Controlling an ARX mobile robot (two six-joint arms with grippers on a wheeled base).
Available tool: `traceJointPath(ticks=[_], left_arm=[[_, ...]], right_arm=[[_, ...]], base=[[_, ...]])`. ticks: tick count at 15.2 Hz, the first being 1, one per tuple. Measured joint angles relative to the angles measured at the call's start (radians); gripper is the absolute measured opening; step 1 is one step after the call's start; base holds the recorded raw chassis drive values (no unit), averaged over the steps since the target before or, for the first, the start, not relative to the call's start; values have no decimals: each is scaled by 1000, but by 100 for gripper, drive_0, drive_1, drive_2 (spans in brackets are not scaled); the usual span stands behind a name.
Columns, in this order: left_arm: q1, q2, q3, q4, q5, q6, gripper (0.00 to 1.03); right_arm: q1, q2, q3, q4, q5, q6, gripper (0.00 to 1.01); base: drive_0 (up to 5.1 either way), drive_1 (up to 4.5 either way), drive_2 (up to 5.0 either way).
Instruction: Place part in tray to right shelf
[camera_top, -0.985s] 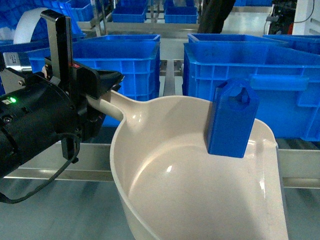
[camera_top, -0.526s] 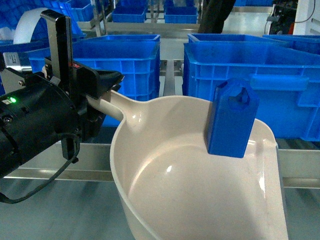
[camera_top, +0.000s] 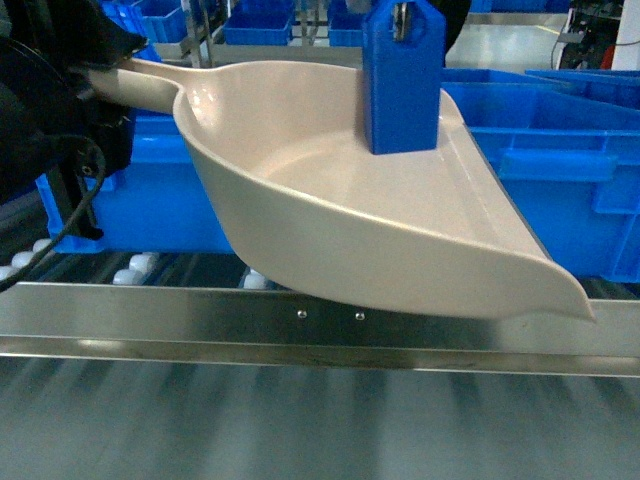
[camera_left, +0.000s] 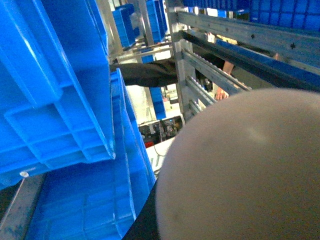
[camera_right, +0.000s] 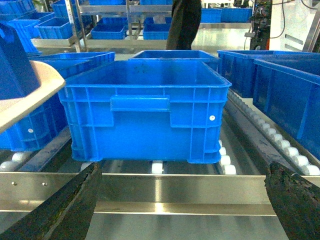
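Observation:
The beige tray (camera_top: 330, 200) hangs in the air over the front rail (camera_top: 320, 325) of the right shelf, its flat lip pointing right. The blue part (camera_top: 402, 80) stands upright inside it, near the far wall. At the upper left of the head view my left gripper (camera_top: 100, 72) is shut on the tray's handle (camera_top: 145, 85). The tray's underside (camera_left: 245, 170) covers the lower right of the left wrist view and hides the jaws. In the right wrist view the tray's lip (camera_right: 30, 95) and the part (camera_right: 14, 62) show at the left edge. My right gripper (camera_right: 183, 172) is open and holds nothing, facing the rail.
Large blue crates (camera_top: 560, 170) (camera_right: 145, 110) sit on the white rollers (camera_top: 130, 272) behind the rail. More crates (camera_left: 55, 90) are close beside the left wrist. A person in dark clothes (camera_right: 185, 22) stands behind the shelf.
The tray with the part has risen and now hangs side-on above the rail. The shelf rail and rollers are less covered by the tray in the head view.

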Motion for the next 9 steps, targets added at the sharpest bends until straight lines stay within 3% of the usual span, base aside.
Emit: traceJointPath(ticks=[5,9], left_arm=[[149,-97,219,-352,-80,-40,12],[248,-9,474,-628,-203,8,12]], right_arm=[[0,0,0,0,0,0,98],[0,0,0,0,0,0,98]], base=[[0,0,0],[0,0,0]])
